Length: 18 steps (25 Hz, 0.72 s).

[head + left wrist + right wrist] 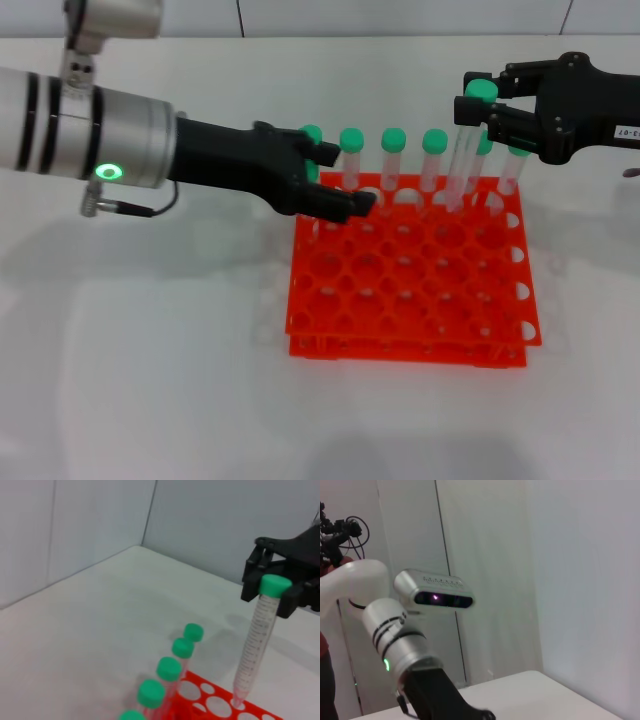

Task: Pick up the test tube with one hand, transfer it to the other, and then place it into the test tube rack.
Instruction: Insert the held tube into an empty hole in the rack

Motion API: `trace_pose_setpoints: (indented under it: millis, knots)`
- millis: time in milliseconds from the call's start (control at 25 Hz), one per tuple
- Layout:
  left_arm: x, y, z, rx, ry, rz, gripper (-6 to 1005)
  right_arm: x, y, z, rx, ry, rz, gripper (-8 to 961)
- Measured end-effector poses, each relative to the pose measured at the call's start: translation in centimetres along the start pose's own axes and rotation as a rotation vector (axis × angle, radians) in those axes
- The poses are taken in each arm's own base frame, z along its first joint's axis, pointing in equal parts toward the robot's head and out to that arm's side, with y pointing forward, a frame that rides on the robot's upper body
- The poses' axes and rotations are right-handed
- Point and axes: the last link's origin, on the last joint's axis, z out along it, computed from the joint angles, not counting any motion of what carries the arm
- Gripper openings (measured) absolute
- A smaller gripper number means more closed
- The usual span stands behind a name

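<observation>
My right gripper [479, 104], black with a white label, is shut on the green cap of the test tube [462, 160]. The clear tube hangs tilted, its tip above a hole in the back row of the orange-red test tube rack [420, 290]. In the left wrist view the same tube [256, 645] hangs with its tip above the rack, held by the right gripper [278, 591]. My left gripper [340, 180], unlabelled, hovers open over the rack's back left corner with nothing between its fingers.
Several other green-capped tubes [393, 160] stand upright along the rack's back row, also visible as a row of tubes [170, 670] in the left wrist view. The rack's front rows of holes hold nothing. White tabletop surrounds the rack. The left arm [405, 655] shows in the right wrist view.
</observation>
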Motion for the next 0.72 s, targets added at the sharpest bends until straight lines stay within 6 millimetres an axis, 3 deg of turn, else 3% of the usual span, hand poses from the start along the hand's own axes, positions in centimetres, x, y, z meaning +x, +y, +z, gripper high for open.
trace_pose_setpoints:
  millis: [440,720]
  knots:
    - [0.1,0.5,-6.3,0.052,-0.046,-0.117,888,0.4,0.1,0.0,0.003,-0.001,0.014,266]
    - [-2.0,0.7,-7.9,0.083,-0.182,-0.176,888,0.8,0.3,0.0,0.002,-0.018,0.035,267]
